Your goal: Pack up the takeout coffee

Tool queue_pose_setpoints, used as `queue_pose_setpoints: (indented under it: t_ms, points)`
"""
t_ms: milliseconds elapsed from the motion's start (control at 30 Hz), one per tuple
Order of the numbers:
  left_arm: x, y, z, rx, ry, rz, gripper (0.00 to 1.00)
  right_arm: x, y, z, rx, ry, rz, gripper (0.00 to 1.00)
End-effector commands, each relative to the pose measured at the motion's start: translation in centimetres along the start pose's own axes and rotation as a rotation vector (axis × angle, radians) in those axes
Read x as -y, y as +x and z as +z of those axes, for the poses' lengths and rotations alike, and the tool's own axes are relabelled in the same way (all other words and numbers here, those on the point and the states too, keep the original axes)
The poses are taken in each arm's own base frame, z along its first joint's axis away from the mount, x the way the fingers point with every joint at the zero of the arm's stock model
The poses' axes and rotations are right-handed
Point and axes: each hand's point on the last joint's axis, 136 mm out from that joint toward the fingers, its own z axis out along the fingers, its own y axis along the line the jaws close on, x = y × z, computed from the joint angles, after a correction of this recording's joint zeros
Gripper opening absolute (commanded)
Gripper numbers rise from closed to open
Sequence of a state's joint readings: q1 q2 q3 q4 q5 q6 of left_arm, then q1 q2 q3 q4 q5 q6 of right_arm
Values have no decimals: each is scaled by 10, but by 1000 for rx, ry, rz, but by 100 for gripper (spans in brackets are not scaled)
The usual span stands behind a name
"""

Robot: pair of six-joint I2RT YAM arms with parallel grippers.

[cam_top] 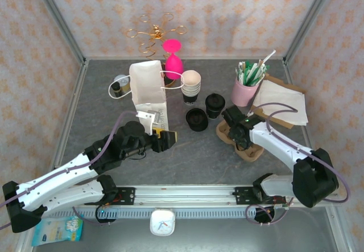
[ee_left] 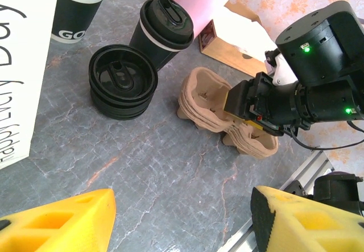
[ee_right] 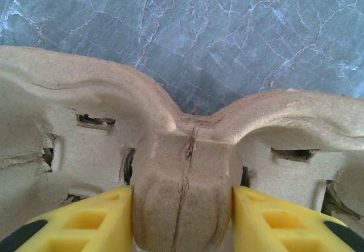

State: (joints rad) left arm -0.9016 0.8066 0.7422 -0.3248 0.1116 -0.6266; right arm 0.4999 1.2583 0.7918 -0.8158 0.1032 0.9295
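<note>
So here's the situation. The brown pulp cup carrier [cam_top: 254,153] is lying flat on the grey worktop [cam_top: 187,166], and I'll place everything else relative to it.

The right hand [ee_right: 182,218] is down on the carrier. In the wrist view its two yellow fingers [ee_right: 85,223] sit on either side of the raised post in the middle, pressed against it with no gap I can see. So it's closed partway and has hold of the carrier by that post. Both cup pockets next to the post are unfilled.

The takeout coffee [cam_top: 215,104] isn't in the carrier. It stands upright on the worktop with its black lid on, just behind the carrier's left end and close to it, but with a sliver of worktop between them.

To the left of the carrier, right next to the coffee, there's a low stack of black lids [cam_top: 197,119]. Behind the carrier is the pink cup [cam_top: 244,91] full of straws. Further back and to the left are the stacked cups [cam_top: 191,87] with no lids on them.

The left hand [cam_top: 168,137] is well off to the carrier's left, about level with it and facing it. It's open wide with nothing between its fingers, only bare worktop. The white paper bag [cam_top: 149,84] stands upright further left and behind, well away from the carrier.
</note>
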Motion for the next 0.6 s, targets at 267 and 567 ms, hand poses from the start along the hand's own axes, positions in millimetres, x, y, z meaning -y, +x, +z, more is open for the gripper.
queue_pose_setpoints:
  t_ms: [267, 567]
  points:
    - [-5, 5, 1, -16, -11, -2, 66, 7, 13, -12, -71, -35, -123, 47]
    - [10, 12, 10, -58, 67, -64, 62, 11, 30, -4, -137, -47, -183, 43]
